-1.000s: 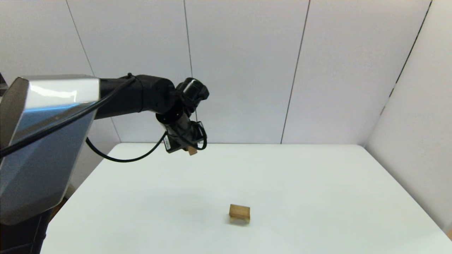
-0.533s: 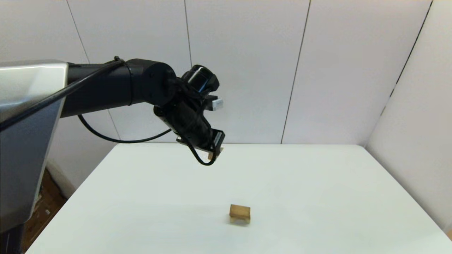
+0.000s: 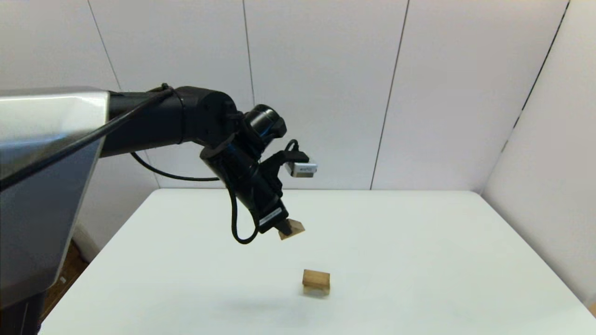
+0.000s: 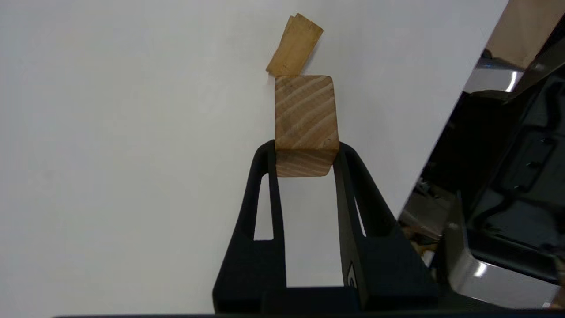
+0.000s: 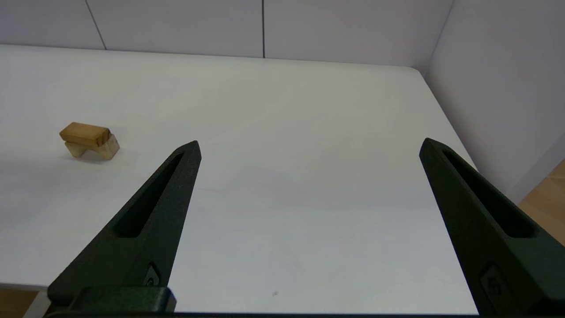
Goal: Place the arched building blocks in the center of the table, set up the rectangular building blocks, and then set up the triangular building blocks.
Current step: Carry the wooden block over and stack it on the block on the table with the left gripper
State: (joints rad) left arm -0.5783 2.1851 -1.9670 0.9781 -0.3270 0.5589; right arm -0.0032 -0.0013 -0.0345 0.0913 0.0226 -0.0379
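Observation:
My left gripper [image 3: 285, 230] is shut on the triangular block [image 3: 293, 229], a small light-wood wedge, and holds it in the air above the table [image 3: 419, 242]. In the left wrist view the wedge [image 4: 304, 110] sits pinched between the fingertips. Below it and a little nearer to me stands a small stack: the rectangular block [image 3: 316, 278] lies flat on the arched block [image 3: 316, 290]. The right wrist view shows that flat block [image 5: 84, 134] resting on the arch's legs [image 5: 108, 148]. My right gripper [image 5: 309, 143] hangs open and empty over the table's right side.
White wall panels close in the table at the back and right. The table's right edge [image 5: 446, 119] runs close to the side wall. My own body and base [image 4: 507, 176] show beyond the table's near edge in the left wrist view.
My left arm has swung right and nearer to me with the wedge, from near the table's back edge toward the stack. The stack has not moved.

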